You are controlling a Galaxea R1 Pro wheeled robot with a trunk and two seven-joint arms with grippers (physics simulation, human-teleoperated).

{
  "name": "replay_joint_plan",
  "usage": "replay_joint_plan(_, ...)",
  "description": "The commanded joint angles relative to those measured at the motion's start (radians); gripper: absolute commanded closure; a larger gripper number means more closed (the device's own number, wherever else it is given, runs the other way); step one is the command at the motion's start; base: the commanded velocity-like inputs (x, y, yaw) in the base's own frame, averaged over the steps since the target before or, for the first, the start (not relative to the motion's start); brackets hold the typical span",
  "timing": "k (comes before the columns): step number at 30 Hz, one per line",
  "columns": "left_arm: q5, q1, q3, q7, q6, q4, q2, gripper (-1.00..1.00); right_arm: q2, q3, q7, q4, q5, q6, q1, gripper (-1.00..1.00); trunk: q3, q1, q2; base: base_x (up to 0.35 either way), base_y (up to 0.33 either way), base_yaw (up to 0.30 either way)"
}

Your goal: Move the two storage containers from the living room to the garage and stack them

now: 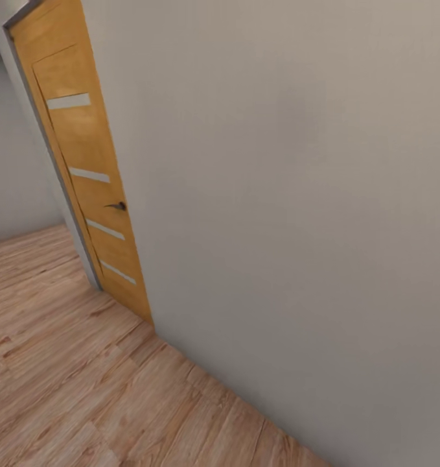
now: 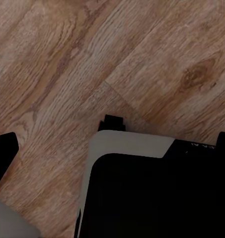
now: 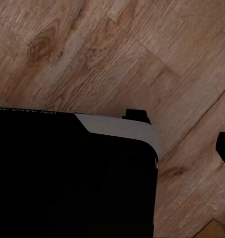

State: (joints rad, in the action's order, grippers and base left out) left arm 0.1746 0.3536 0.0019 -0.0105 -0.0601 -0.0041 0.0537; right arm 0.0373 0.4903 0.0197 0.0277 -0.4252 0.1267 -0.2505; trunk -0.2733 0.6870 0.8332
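1. Containers: none can be placed from these views; whether either gripper holds anything cannot be told.
2. Both wrist views look down on the robot's dark base (image 2: 152, 193) over wood planks (image 3: 117, 54).
3. Ahead, a beige wall (image 1: 297, 194) stands near; at far left, an orange door (image 1: 90, 175) with a dark handle (image 1: 119, 206).
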Motion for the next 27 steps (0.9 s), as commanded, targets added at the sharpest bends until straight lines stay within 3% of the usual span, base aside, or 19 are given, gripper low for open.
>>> replay_joint_plan(1,0.008,0.001,0.000,-0.001,-0.004,0.000,0.000,-1.00,0.001,0.008,0.002,0.003,-0.010,0.005,-0.001,-1.00,-0.001,0.001,0.001,0.300,0.000,0.271)
replay_joint_plan(27,0.008,0.001,0.000,-0.002,-0.004,0.000,0.000,-1.00,0.000,0.008,0.002,0.003,-0.010,0.007,-0.001,-1.00,-0.001,0.001,0.001,0.021,0.000,0.271)
